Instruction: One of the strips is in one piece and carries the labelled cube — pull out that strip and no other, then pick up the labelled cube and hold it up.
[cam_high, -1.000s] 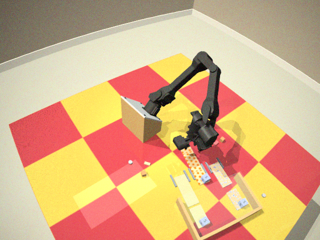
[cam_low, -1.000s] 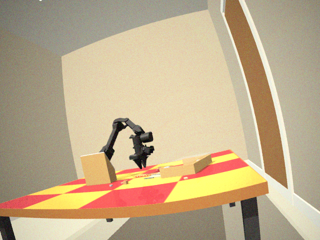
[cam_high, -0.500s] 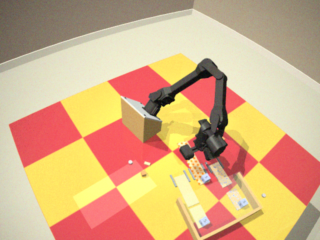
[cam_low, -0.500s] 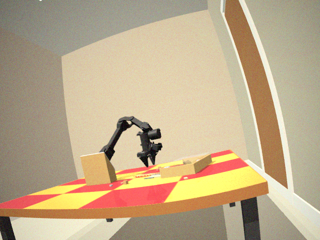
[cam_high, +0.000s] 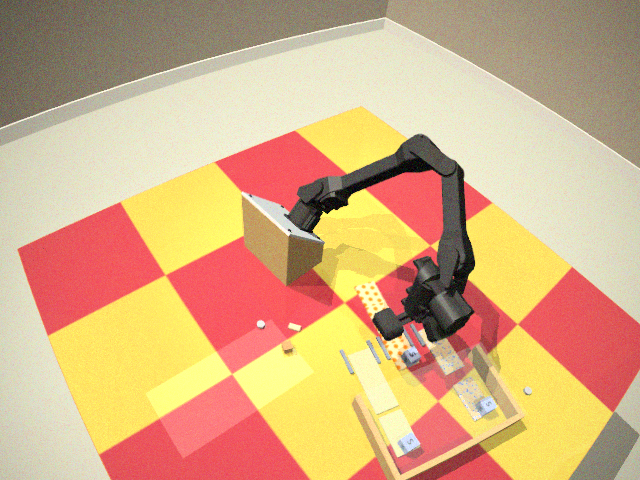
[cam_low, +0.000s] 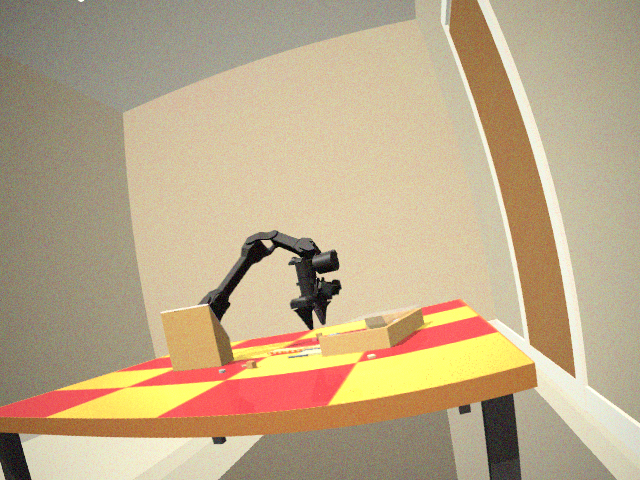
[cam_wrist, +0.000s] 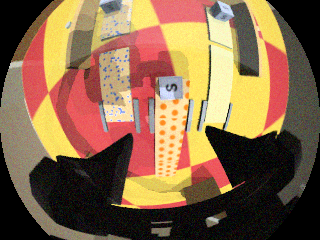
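The orange-dotted strip (cam_high: 369, 297) (cam_wrist: 172, 145) shows no gap and carries a grey cube (cam_high: 410, 355) (cam_wrist: 171, 88) marked S at its far end. The cream strip (cam_high: 373, 379) (cam_wrist: 220, 80) is split from a short piece (cam_high: 392, 423) (cam_wrist: 219, 32) bearing another cube (cam_high: 408, 442) (cam_wrist: 221, 10). The blue-speckled strip (cam_high: 448, 357) (cam_wrist: 115, 80) is also split from a short piece (cam_high: 467, 393) (cam_wrist: 116, 27) with a cube (cam_high: 485, 406) (cam_wrist: 111, 5). My gripper (cam_low: 316, 326) (cam_wrist: 170, 132) is open and empty, above the dotted strip; its fingers are partly visible in the top view.
Grey guide rails (cam_high: 346, 361) (cam_wrist: 103, 116) flank the strips. A low wooden wall (cam_high: 461, 445) (cam_low: 356, 345) encloses the far cubes on three sides. A wooden box (cam_high: 266, 248) (cam_low: 188, 338) stands beside the arm's base. A small brown cube (cam_high: 287, 347) (cam_low: 251, 364) lies on the table.
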